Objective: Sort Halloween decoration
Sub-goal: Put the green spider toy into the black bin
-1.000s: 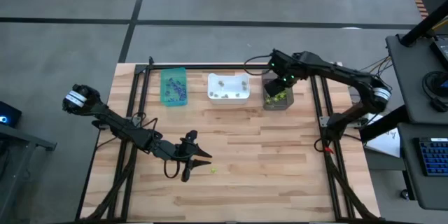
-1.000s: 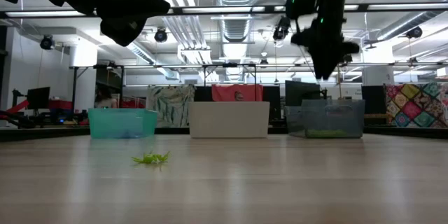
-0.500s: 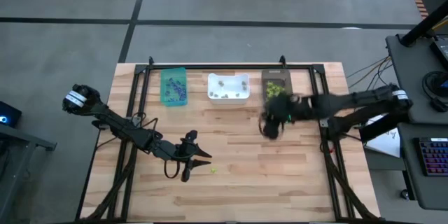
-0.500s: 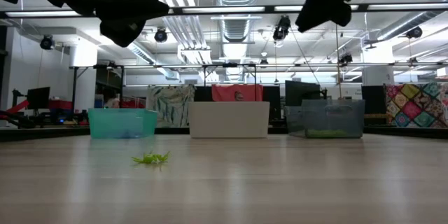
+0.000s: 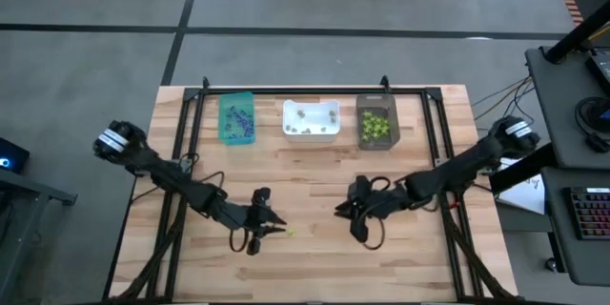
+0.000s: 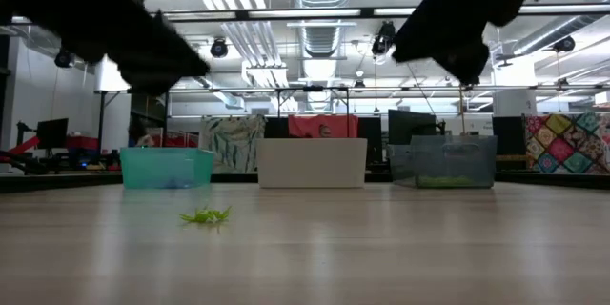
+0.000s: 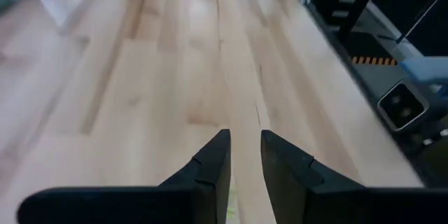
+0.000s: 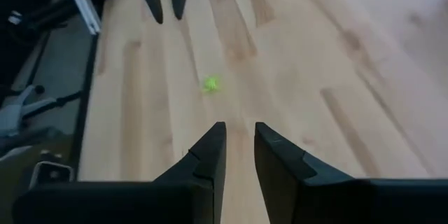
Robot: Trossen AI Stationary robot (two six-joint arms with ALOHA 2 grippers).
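Sorting looks nearly finished. On the far edge of the surface [image 5: 315, 191] the teal bin [image 5: 236, 117] holds a scatter of purple trinkets [image 5: 239, 126], the white bin [image 5: 312, 120] beside it holds a few pale greyish pieces [image 5: 307, 128], and the dark bin [image 5: 376, 122] on the right holds a heap of lime-green ones [image 5: 376, 128]. As far as the pictures show, only one piece is left loose: a lime-green trinket [image 5: 289, 232] lying on the bare wood toward the near side, well apart from all three bins (in the low view it shows as a small spidery shape [image 6: 206, 215]). My judgement is that it belongs in the dark bin with the other green ones. The left hand [image 5: 270, 228] hangs just beside that trinket, its fingers [image 7: 213, 164] a narrow gap apart and pinching nothing, with a speck of green showing right at their base in its own wrist view. The right hand [image 5: 351, 221] is low over the middle of the surface, pointed at the same trinket, which lies ahead of it [image 8: 211, 83]; its fingers [image 8: 210, 154] are likewise narrowly parted and empty. Against the earlier pictures, the right arm has swung away from the dark bin and come down toward the near side, while the left hand has moved only slightly, nudging closer to the trinket, and both hands have narrowed; the trinket and the bins lie where they were.
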